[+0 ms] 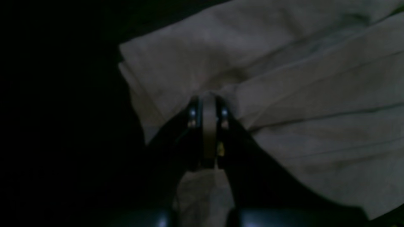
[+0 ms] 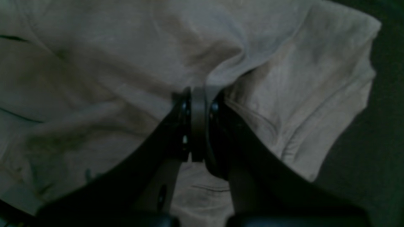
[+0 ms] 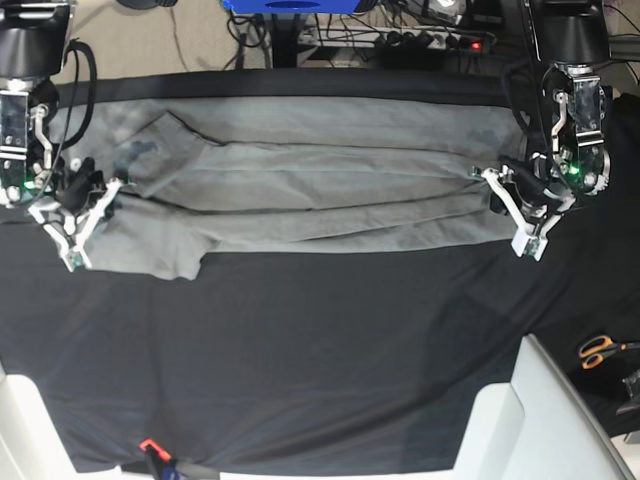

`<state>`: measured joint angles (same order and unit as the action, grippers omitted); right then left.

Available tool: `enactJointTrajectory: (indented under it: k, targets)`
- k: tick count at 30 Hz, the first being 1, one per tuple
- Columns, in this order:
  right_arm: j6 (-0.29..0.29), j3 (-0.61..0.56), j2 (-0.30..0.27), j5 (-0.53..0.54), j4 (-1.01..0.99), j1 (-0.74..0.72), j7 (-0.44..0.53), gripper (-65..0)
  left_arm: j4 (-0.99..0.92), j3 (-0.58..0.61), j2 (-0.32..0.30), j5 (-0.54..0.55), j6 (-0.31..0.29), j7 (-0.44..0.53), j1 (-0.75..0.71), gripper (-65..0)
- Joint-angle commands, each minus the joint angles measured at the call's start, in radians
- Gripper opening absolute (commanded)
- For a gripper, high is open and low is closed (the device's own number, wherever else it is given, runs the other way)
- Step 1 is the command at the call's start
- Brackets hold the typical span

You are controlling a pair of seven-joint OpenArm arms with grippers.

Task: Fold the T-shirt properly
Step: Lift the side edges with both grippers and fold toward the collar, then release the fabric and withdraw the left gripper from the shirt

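The light-grey T-shirt (image 3: 300, 190) lies stretched sideways across the far half of the black table cloth (image 3: 320, 340), with long folds running left to right. My left gripper (image 3: 490, 187) is at the shirt's right end. In the left wrist view, it (image 1: 208, 101) is shut on a pinched ridge of the T-shirt (image 1: 284, 78) near a corner. My right gripper (image 3: 108, 192) is at the shirt's left end, by a sleeve. In the right wrist view, it (image 2: 199, 93) is shut on a bunched fold of the T-shirt (image 2: 110, 47).
Orange-handled scissors (image 3: 598, 350) lie at the right edge of the cloth. White panels (image 3: 540, 420) stand at the front right and front left corners. A small red and black object (image 3: 150, 450) sits at the front edge. Cables and a power strip (image 3: 430, 40) lie behind the table.
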<state>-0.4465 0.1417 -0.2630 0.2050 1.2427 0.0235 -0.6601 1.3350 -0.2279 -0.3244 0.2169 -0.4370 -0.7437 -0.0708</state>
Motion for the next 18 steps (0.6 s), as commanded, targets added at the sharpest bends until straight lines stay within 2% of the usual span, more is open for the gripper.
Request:
enactJointTrajectory:
  k: [1,3,5,10,11,13,15,17,18]
  targets:
    - [0.019,0.009,-0.015,0.001,0.004,-0.013,0.007,-64.1,0.013,-0.005,-0.018,0.008,0.002,0.014,0.012,-65.0]
    - [0.085,0.009,-0.017,0.001,-0.002,-0.012,0.01,-63.2,0.013,-0.003,-0.031,0.008,0.002,0.014,0.012,-65.0]
    - [0.134,0.005,-0.017,0.001,-0.002,-0.012,0.01,-57.2,0.013,-0.003,-0.031,0.008,0.002,0.013,0.009,-65.0]
    - [0.147,0.009,-0.015,0.001,0.006,-0.017,0.012,-32.7,0.018,-0.003,-0.052,0.008,0.002,-0.032,0.006,-65.0]
    - [0.148,0.009,-0.015,0.001,0.006,-0.017,0.012,-28.7,0.025,-0.005,-0.055,0.013,0.002,-0.035,0.002,-62.5]
    - [0.148,0.009,-0.014,0.003,0.006,-0.017,0.012,-24.9,0.051,-0.011,-0.055,0.009,0.002,-0.037,0.001,-45.4]
    - [0.151,0.011,-0.014,0.003,0.019,-0.017,0.012,-24.0,0.087,-0.014,-0.057,0.013,0.002,-0.038,-0.008,-31.4]
    - [0.173,0.012,0.003,0.003,0.053,-0.01,0.01,-23.9,0.13,-0.014,-0.071,0.013,0.002,-0.04,-0.03,-21.4]
    - [0.214,0.026,0.008,0.003,0.076,-0.006,0.009,-23.9,0.153,-0.014,-0.081,0.019,0.002,-0.043,-0.037,-17.4]
